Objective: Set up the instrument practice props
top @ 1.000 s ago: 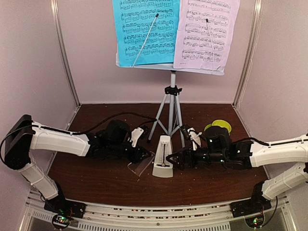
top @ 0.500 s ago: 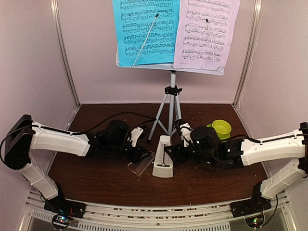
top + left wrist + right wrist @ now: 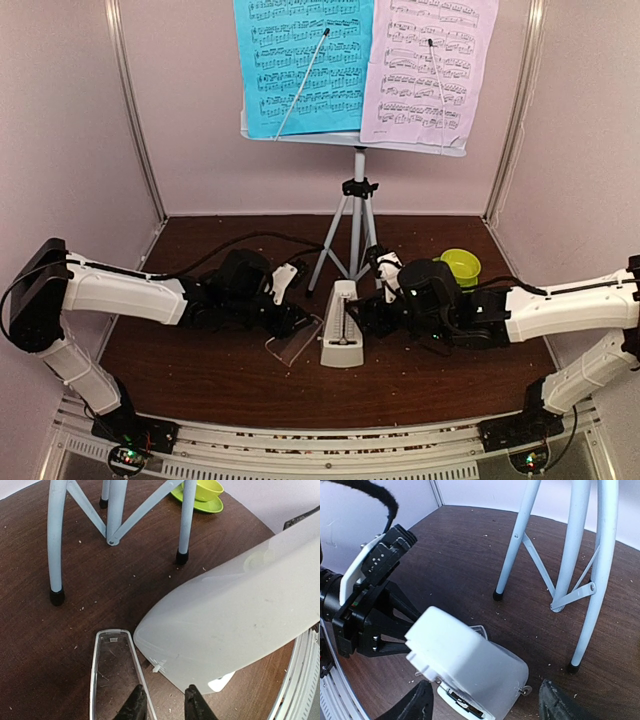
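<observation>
Now the right arm had swung in. A second earlier it reached low from the right edge with its wrist over the lime-green cup and saucer (image 3: 460, 266); by this moment the wrist had shifted left, toward the metronome, and the cup sat uncovered near the right edge. The right fingers (image 3: 422, 704) were spread wide, one on each side of the cream metronome (image 3: 340, 325), with no contact I could make out.

The metronome stood upright near the middle of the surface (image 3: 200, 375), a little toward the near edge and just in front of the grey tripod legs (image 3: 352, 240). If it had moved at all in that second, it was barely. Its clear cover (image 3: 111, 675) lay flat just to its left.

The left arm hadn't budged. The left fingers (image 3: 135, 704) sat close together astride the cover's rim, but whether they were actually pinching it I couldn't tell.

Up top, the music-stand desk (image 3: 350, 140) already carried the cyan sheet (image 3: 300, 65) and the lilac sheet (image 3: 430, 65).

So the stand looked done, and the metronome seemed to be the last job. The right arm appeared lined up to close on it.
</observation>
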